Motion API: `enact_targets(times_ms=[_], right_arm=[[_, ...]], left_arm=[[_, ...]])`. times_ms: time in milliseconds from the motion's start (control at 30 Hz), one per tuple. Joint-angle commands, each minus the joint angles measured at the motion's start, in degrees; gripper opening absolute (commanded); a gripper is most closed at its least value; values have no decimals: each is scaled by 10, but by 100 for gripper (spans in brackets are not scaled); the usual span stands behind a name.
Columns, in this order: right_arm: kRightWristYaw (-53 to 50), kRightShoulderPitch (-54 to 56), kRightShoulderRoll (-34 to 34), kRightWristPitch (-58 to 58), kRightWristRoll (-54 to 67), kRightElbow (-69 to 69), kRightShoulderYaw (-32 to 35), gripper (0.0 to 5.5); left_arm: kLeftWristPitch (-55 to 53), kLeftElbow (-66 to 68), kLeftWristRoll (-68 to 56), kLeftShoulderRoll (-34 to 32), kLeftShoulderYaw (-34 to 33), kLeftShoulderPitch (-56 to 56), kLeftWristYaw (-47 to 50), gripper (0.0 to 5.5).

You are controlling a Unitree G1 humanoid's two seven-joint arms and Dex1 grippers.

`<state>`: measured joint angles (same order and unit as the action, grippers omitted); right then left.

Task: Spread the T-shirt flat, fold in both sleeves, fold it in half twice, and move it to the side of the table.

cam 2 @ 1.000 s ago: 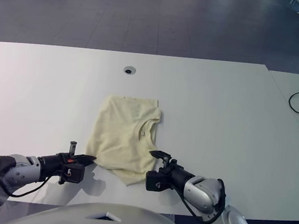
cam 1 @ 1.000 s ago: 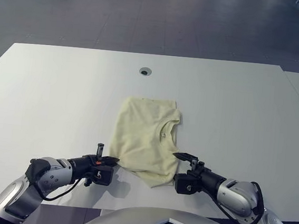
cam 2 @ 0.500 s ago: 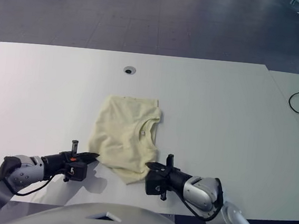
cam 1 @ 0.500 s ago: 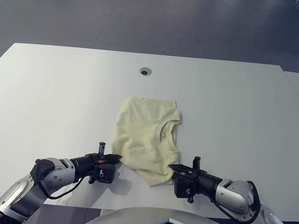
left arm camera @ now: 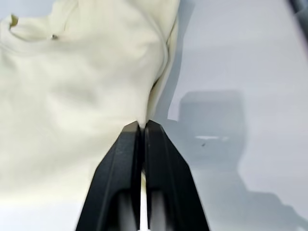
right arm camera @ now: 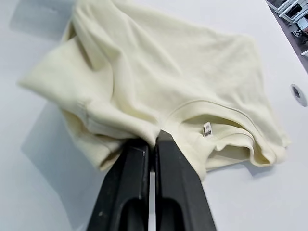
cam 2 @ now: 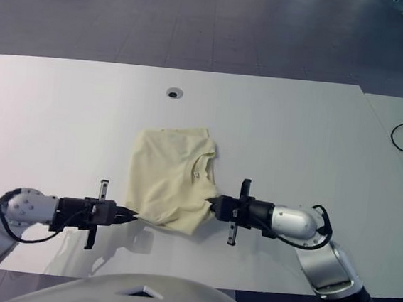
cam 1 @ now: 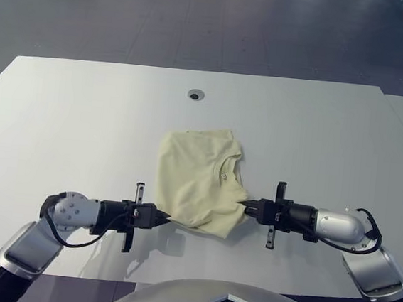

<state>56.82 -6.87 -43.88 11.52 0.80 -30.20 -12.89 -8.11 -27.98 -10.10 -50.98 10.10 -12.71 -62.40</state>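
Black fingers of the left gripper [cam 1: 159,217] are pressed together, apparently pinching the near-left edge of the pale yellow T-shirt [cam 1: 199,179]. Its forearm stretches low and level over the table [cam 1: 82,125]. The right gripper [cam 1: 247,207], forearm likewise horizontal, is clamped on cloth beside the collar. The shirt bunches between both fingertips and spreads beyond them toward a round cable hole [cam 1: 195,95].

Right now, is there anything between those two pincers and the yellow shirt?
Nothing visible. The left pincer is shut on the near left edge of the T-shirt, and the right pincer is shut on its right side near the collar. Each touches the cloth directly.
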Motion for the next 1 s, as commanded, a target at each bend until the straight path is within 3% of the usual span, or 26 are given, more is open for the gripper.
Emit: enact_targets(times_ms=[33,167,367,633,1000], right_arm=[[43,-15,-41,27,47,-9,18,2],[74,-12,-71,62,97,-14,44,2],[99,52,-75,172,210,-23,61,2],[120,140,-69,360,375,-7,60,2],[178,358,-12,477,421,237,3,2]], left_arm=[[-56,-19,-59,-47,-26,30,-54,0],[-83,-20,-93,-102,-40,28,-118,0],[-134,-26,-141,-128,-44,47,-154,0],[-277,60,-254,-115,-40,204,-211,0],[-327,294,-224,-59,51,414,-298,0]])
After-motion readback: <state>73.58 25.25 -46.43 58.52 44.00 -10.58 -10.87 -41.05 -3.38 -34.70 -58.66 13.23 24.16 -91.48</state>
